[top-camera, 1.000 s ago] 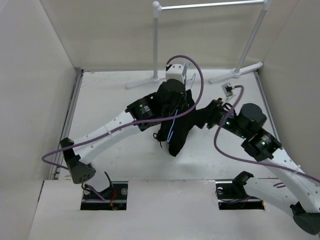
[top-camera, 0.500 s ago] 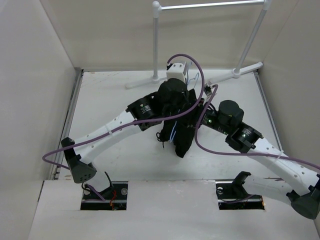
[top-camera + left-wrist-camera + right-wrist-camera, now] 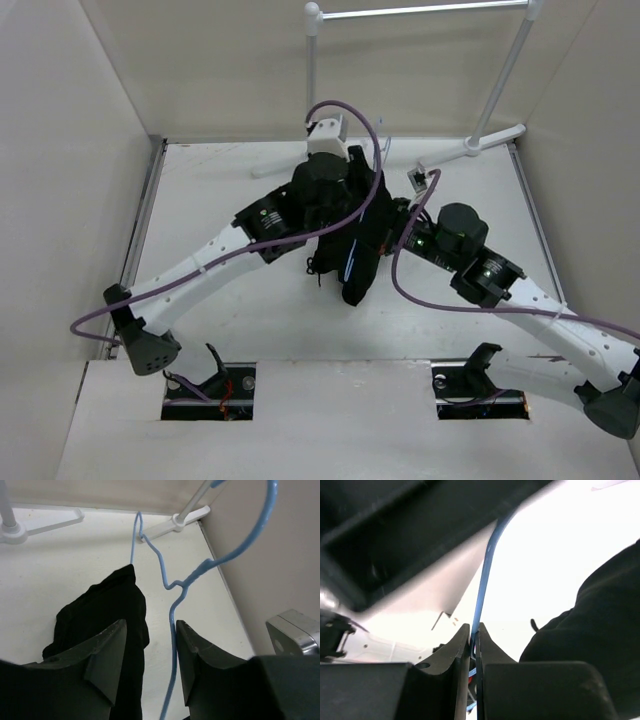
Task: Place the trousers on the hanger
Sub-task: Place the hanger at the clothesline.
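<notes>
Since the earlier pictures, the left gripper has stayed nearly in place by the trousers (image 3: 356,262) and blue hanger (image 3: 172,605), while the right gripper (image 3: 473,635) has closed in against them.

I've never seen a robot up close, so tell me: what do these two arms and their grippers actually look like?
Each arm, left arm and right arm, has slim white links joined by chunky black round joints, with a purple cable looping loosely alongside. The left gripper and right gripper each have two matte black, wedge-shaped fingers. A small green light glows on the right arm.
</notes>
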Controlling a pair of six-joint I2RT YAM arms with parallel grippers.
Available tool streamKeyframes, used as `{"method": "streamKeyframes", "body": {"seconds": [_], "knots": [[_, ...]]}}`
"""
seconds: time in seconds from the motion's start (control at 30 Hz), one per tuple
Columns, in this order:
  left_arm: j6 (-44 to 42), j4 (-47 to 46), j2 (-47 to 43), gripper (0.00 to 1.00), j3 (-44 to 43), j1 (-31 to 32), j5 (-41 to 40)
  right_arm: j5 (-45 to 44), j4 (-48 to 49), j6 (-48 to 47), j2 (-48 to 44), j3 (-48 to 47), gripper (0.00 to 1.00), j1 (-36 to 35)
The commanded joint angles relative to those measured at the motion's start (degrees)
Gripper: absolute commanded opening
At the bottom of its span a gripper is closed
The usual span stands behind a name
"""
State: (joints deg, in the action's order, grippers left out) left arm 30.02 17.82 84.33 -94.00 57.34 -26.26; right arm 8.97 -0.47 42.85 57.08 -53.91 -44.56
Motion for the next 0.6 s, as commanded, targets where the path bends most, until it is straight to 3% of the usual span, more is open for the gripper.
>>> {"method": "streamKeyframes", "body": {"seconds": [0.0,0.3,0.57], "knots": [[3.46,-7.26,-7.67,0.47,4.06,-2.8,2.25,0.51,4.87,0.22,-2.68,-2.51,0.03,2.22],[6.72,-7.81,-18.67,0.51,13.13,-9.21,4.73,8.07,2.67,-1.54,3.64,-11.29,0.02,15.05],[10.14,-1.48,-25.35,0.5,26.74,-14.32,5.08,14.14,-2.34,-3.56,23.31,-36.23,0.01,30.79]]}}
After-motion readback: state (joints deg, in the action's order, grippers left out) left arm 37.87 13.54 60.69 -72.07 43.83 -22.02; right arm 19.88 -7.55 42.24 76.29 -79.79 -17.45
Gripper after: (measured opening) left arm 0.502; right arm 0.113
